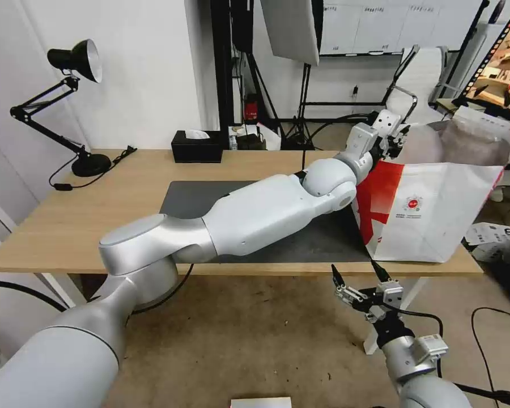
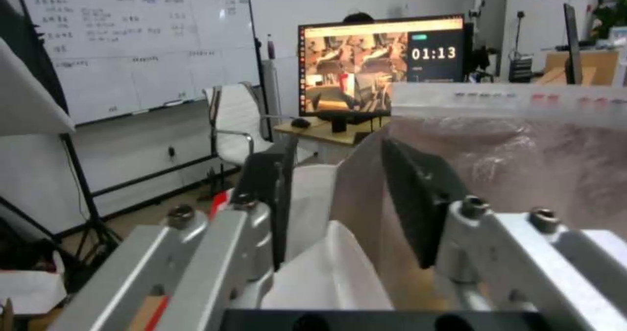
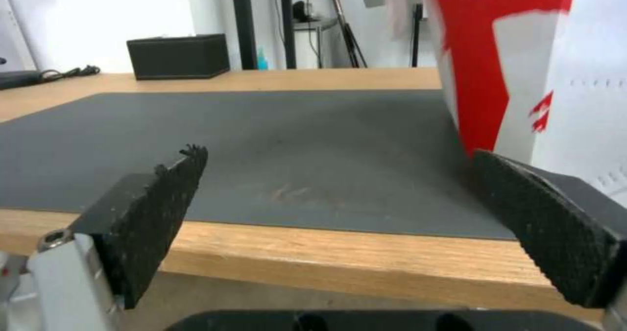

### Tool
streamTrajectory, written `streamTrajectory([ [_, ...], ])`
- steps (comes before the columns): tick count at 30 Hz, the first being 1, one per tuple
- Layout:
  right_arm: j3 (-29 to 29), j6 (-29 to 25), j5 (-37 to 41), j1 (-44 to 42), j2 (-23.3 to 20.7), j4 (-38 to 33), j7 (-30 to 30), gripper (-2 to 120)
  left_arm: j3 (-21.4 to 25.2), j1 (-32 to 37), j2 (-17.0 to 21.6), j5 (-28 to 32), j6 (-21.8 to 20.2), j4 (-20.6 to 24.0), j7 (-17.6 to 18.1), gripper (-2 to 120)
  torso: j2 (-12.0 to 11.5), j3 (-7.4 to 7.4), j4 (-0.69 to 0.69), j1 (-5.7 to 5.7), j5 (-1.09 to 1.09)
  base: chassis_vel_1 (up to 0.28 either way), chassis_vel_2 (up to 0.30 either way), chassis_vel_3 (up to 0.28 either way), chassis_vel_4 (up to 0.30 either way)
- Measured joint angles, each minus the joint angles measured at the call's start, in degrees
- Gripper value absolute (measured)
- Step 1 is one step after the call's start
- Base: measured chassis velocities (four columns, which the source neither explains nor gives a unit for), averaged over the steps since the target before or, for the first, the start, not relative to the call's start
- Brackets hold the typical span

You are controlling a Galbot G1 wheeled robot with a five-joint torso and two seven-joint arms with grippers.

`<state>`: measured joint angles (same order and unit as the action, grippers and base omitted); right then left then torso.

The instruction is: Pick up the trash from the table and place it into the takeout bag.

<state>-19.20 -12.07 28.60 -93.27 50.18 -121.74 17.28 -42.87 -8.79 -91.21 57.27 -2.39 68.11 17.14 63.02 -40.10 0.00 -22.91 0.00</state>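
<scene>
We see the left arm stretched long across the table (image 1: 68,226), over the dark grey mat (image 1: 198,198), with the left gripper (image 1: 398,135) up at the open mouth of the takeout bag (image 1: 436,221), near its rim at about ten o'clock of the opening. From the left wrist view, that gripper (image 2: 340,199) has its black pads partly open with nothing clamped between them; past them we look at the bag's silvery foil lining (image 2: 522,159) and a fold of white bag wall just under the fingers. The bag stands upright on the table's right end, at the three o'clock side of the mat, red cross panel and small round logo (image 1: 412,203) facing us. Down at five o'clock in the head view, the right gripper (image 1: 361,276) hangs just off the table's near edge, below the bag's front corner, jaws parted wide and empty. A black tissue box (image 1: 197,146) sits at the far edge, twelve o'clock of the mat, and a black desk lamp (image 1: 73,102) stands at the far left corner.
</scene>
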Motion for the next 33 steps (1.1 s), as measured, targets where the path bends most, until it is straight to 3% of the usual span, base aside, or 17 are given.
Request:
streamTrajectory([
  [3,0.0,0.0,0.0,0.0,0.0,0.0,0.0,100,1.1,0.2,0.5,0.3,-0.1,1.7,1.0,60,0.0,0.0,0.0,0.0,0.0,0.0,0.0,0.0,0.0],
  [8,0.0,0.0,0.0,0.0,0.0,0.0,0.0,100,1.9,0.7,3.5,0.9,-1.4,6.6,3.2,74,0.0,0.0,-0.03,0.0,0.0,0.0,0.0,0.0,0.0],
  [10,0.0,0.0,0.0,0.0,0.0,0.0,0.0,100,2.4,2.4,9.4,1.7,-2.8,13.8,5.0,85,0.0,0.0,0.01,0.0,-0.01,0.0,0.0,0.0,0.0],
  [12,0.0,0.0,0.0,0.0,0.0,0.0,0.0,100,2.6,3.1,10.6,1.6,-2.9,15.2,5.2,88,0.0,0.0,0.03,0.0,-0.01,0.0,0.0,0.0,0.0],
  [15,0.0,0.0,0.0,0.0,0.0,0.0,0.0,100,5.1,7.8,16.6,1.0,-3.1,22.5,6.2,99,0.0,0.0,0.02,0.0,-0.03,0.0,0.0,0.0,0.0],
  [20,0.0,0.0,0.0,0.0,0.0,0.0,0.0,100,11.0,18.0,25.4,-1.6,-3.1,32.5,7.8,100,0.0,0.0,0.02,0.0,-0.04,0.0,0.0,0.0,0.0],
  [24,0.0,0.0,0.0,0.0,0.0,0.0,0.0,100,15.3,23.3,29.5,-4.8,-3.0,37.1,7.9,100,0.0,0.01,-0.02,0.0,-0.03,0.0,0.0,0.0,0.0],
  [26,0.0,0.0,0.0,0.0,0.0,0.0,0.0,100,21.1,29.5,33.7,-7.4,-2.8,42.1,7.2,100,0.0,0.0,0.02,0.0,-0.02,0.0,0.0,0.0,0.0],
  [27,0.0,0.0,0.0,0.0,0.0,0.0,0.0,100,21.1,29.5,33.7,-7.4,-2.8,42.1,7.2,100,0.0,0.0,0.02,0.0,-0.02,0.0,0.0,0.0,0.0],
  [30,0.0,0.0,0.0,0.0,0.0,0.0,0.0,100,28.9,39.0,37.8,-11.2,-2.8,47.4,6.9,100,0.0,0.0,0.01,0.0,-0.03,0.0,0.0,0.0,0.0],
  [31,0.0,0.0,0.0,0.0,0.0,0.0,0.0,100,28.9,39.0,37.8,-11.2,-2.8,47.4,6.9,100,0.0,0.0,0.01,0.0,-0.03,0.0,0.0,0.0,0.0],
  [33,0.0,0.0,0.0,0.0,0.0,0.0,0.0,100,33.3,44.5,39.7,-13.7,-2.7,49.8,6.5,100,0.0,0.0,0.0,0.0,-0.04,0.0,0.0,0.0,0.0],
])
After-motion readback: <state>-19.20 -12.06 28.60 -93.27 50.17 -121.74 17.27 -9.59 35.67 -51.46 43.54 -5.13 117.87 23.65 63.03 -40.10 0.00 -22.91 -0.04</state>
